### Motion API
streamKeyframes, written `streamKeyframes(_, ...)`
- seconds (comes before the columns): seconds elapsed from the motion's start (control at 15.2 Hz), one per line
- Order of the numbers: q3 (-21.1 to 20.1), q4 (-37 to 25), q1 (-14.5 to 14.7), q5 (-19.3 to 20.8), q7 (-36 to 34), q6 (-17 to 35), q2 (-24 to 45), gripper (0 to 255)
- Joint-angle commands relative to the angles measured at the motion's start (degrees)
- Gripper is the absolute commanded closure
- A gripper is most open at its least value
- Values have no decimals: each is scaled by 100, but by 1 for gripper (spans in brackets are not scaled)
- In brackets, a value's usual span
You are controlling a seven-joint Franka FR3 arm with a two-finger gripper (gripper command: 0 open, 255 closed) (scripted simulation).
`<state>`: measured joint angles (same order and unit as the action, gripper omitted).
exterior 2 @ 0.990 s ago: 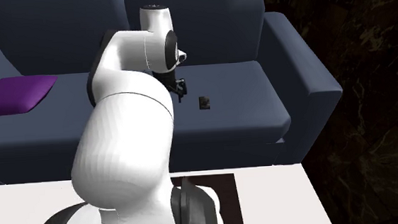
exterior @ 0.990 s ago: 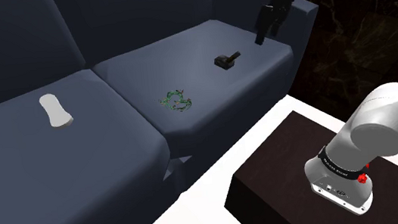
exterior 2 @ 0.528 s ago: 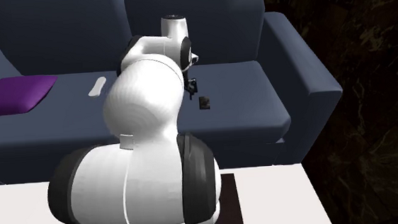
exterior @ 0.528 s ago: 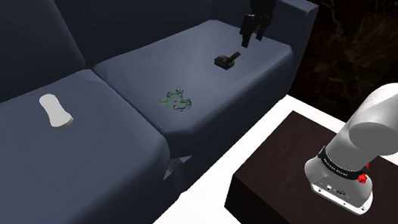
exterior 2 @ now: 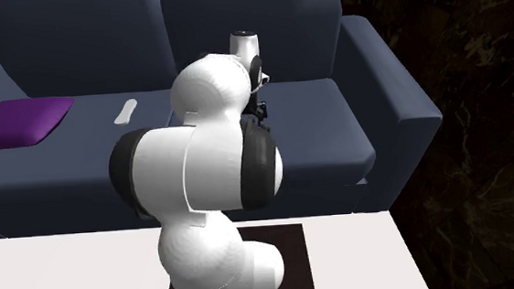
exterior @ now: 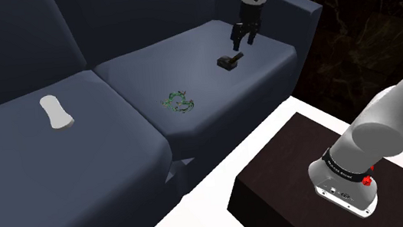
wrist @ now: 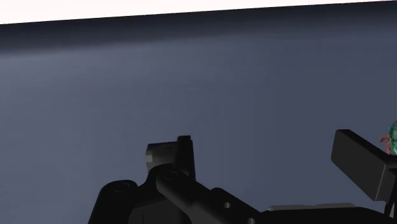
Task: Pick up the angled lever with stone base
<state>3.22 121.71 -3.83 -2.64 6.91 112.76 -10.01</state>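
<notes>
The lever [exterior: 228, 59], a small black piece with a square base and a handle slanting up toward 1 o'clock, sits on the dark blue sofa [exterior: 122, 179]. It is on the seat cushion [exterior: 186, 56] at the shoulder view's right, toward that cushion's back corner and near the armrest [exterior: 305, 28]. The gripper [exterior: 238, 43] hangs at 1 o'clock of the lever, pointing down, its tips close to the handle's raised end; whether they touch it I cannot tell. In the wrist view the fingers [wrist: 359, 162] stand wide apart with bare blue upholstery between them, so the pincer is spread and clasps nothing. On the same cushion, at 8 o'clock of the lever and well apart from it, lies a green tangle [exterior: 179, 101]; its edge shows just beside one finger in the wrist view. On the neighbouring cushion [exterior: 37, 172], at 9 o'clock of the tangle, lies a white oblong piece [exterior: 56, 112]. In the second exterior view a purple cushion [exterior 2: 20, 120] rests on the seat at 9 o'clock of the arm [exterior 2: 201, 165], whose white links and dark elbow stand in front of the sofa's middle. The stand [exterior: 276, 182], a dark brown box, sits at 5 o'clock of the lever on a white surface [exterior: 195, 217]. Beyond the armrest, at 3 o'clock, is a dark marbled wall [exterior: 368, 29].
</notes>
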Motion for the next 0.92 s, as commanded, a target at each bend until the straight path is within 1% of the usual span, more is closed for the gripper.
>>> streamKeyframes(0.0, 77, -308, -58, 0, 80, 95, 430, 0)
streamKeyframes(0.53, 279, -1597, -277, -107, 310, 369, 2111, 0)
streamKeyframes(0.59, 287, -1694, -294, -117, 323, 373, 2219, 0)
streamKeyframes(0.86, 282, -1521, -296, -138, 344, 652, 2325, 0)
